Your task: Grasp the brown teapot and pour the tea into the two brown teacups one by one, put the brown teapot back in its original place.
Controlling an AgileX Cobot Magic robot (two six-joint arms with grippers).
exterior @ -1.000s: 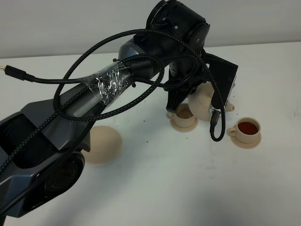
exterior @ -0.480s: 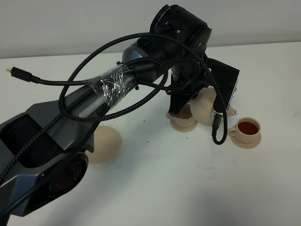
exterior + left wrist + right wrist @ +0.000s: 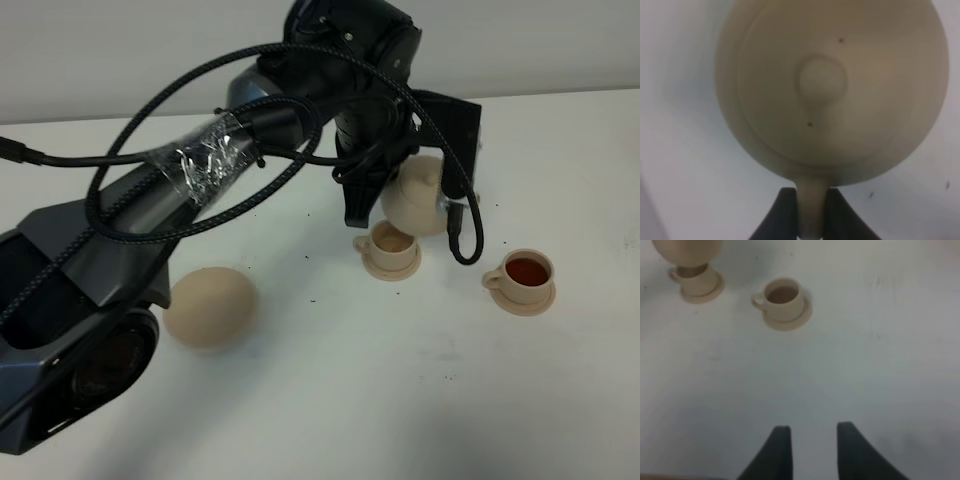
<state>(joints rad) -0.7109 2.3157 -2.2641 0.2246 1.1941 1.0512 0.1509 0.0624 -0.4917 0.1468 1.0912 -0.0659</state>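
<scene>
Over the far side of the white table (image 3: 400, 400), my left gripper (image 3: 809, 194) is pinched tight on the loop handle (image 3: 811, 215) of the teapot (image 3: 830, 85). I look straight down on its lid knob (image 3: 822, 80). From the high camera the teapot (image 3: 415, 195) sits just behind the nearer teacup (image 3: 388, 248) on its small saucer; how much is in that cup I cannot tell. The other teacup (image 3: 527, 278), off to the right, holds dark reddish tea (image 3: 527, 270). The wide saucer (image 3: 208, 308) lies well apart, beside my left arm. My right gripper (image 3: 812, 430) hangs over bare table, fingers apart, holding nothing.
</scene>
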